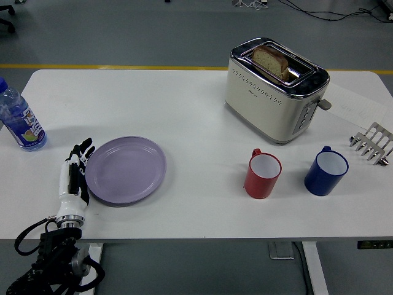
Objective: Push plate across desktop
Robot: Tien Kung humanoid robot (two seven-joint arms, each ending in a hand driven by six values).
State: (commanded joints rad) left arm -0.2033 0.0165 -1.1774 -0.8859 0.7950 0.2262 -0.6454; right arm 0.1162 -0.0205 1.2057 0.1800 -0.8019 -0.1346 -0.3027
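The left hand (75, 175) is reaching in from the lower left corner, lying edge-on over the surface (184, 110) with its fingers (83, 149) stretched out straight and close together, pointing away from the robot. It is gripping nothing; the flat of the hand is pressing against the left rim of the plate (126, 169), touching it along the side. The plate, pale purple and bare, is lying flat just to the right of the hand, near the front edge of the surface.

Beyond the hand and to its left, a bottle (19, 120) with a blue cap is standing upright at the surface's left edge, apart from the hand. Well off to the right of the hand, past the plate, a red mug (263, 173) is standing upright, and a blue mug (326, 170) is standing just beside it, farther right still; the two are not touching. Farther from the robot than the mugs, a cream toaster (275, 91) is sitting with a slice of bread (271, 62) sticking up from one slot. At the far right edge, a metal rack (372, 143) is lying near a sheet of paper (358, 106).
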